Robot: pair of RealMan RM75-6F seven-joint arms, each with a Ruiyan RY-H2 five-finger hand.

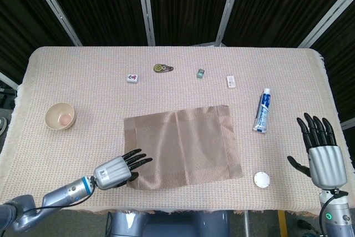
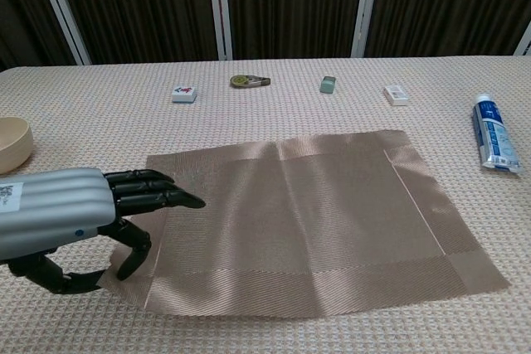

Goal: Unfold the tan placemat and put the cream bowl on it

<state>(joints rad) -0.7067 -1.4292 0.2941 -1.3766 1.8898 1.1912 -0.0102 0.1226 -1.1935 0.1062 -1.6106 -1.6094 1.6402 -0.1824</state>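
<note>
The tan placemat lies spread out, with slight ripples, in the near middle of the table; the chest view shows the placemat too. My left hand is at its near-left corner, fingers stretched over the edge and thumb curled under, pinching the corner. In the chest view the left hand fills the lower left. The cream bowl stands upright on the table's left side, apart from the mat, and only the bowl's edge shows in the chest view. My right hand hovers open by the table's near-right corner, holding nothing.
A blue-and-white tube lies right of the mat, with a white round lid nearer the front edge. Along the back sit a mahjong tile, a tape dispenser, a green eraser and a small white box.
</note>
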